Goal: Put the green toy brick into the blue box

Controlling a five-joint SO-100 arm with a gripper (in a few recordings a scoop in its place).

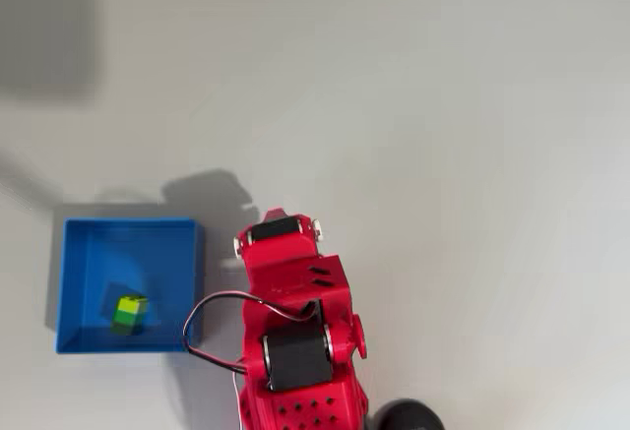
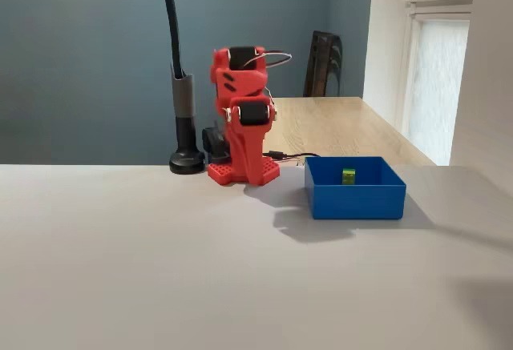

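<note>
The green toy brick, lime on top with darker sides, lies inside the blue box, near the middle of its lower side in the overhead view. The red arm is folded up over its base, to the right of the box in the overhead view and to its left in the fixed view. My gripper hangs downward in front of the base, apart from box and brick. Its jaws are not clear enough to tell whether they are open or shut, and nothing shows in them.
A black lamp stand with a thin pole rises beside the arm's base. A cable loops from the arm towards the box's right wall. The grey table stretches wide around the box. A wooden table stands behind.
</note>
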